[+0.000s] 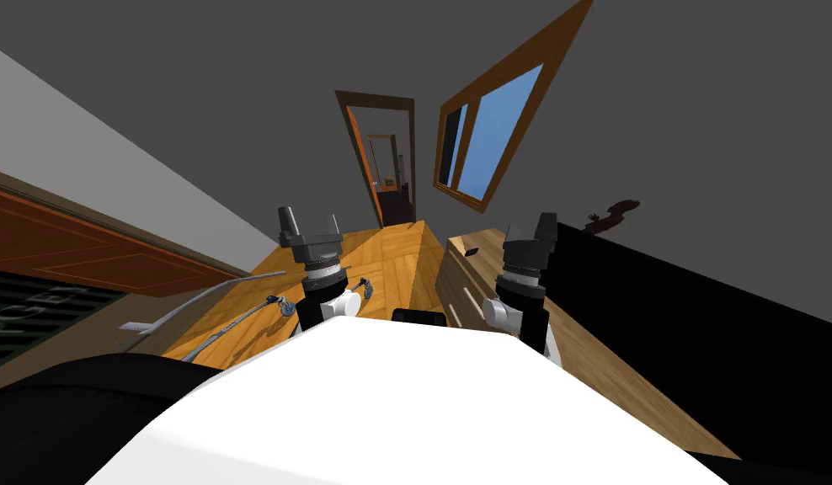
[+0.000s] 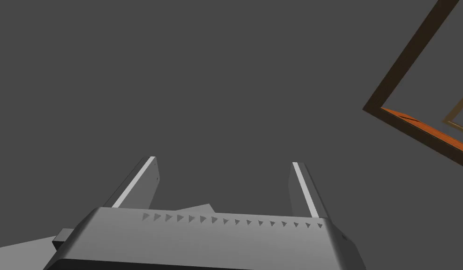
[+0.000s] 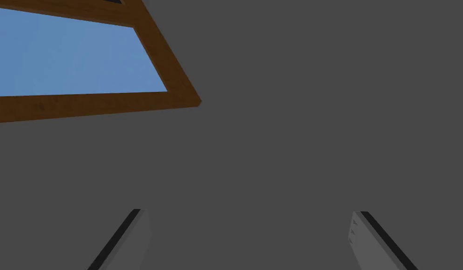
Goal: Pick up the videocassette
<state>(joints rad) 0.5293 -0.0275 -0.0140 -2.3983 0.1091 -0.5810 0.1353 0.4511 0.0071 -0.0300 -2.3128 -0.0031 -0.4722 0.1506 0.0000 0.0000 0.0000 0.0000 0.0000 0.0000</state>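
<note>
Far over on the left a dark mat [image 1: 35, 313] with pale letters lies by the wall, and next to it the wood floor [image 1: 389, 253] runs away toward the far end of the room. A couple of thin grey strips [image 1: 210, 292] curve across the boards; I can't make out what they are. Just right of them the left gripper [image 1: 309, 221] is held up in the air over the floor, its two blades spread well apart with nothing between them. Past it, in the grey far wall, there is a doorway [image 1: 381, 160] with a dark brown frame, and to its right a wood-framed window [image 1: 486, 139] showing plain blue. Below the window a low wooden cabinet [image 1: 456, 288] runs along the right-hand side. On its top, close to the far end, lies a small dark flat thing — the videocassette [image 1: 471, 251], as far as I can tell. The right gripper [image 1: 526, 227] is raised just to the right of it, clear of it and of the cabinet top, blades wide apart and empty. Behind that arm a large black slab [image 1: 701, 320] stands along the cabinet, and a small brown shape [image 1: 615, 215] shows at its upper edge — too small to name.
</note>
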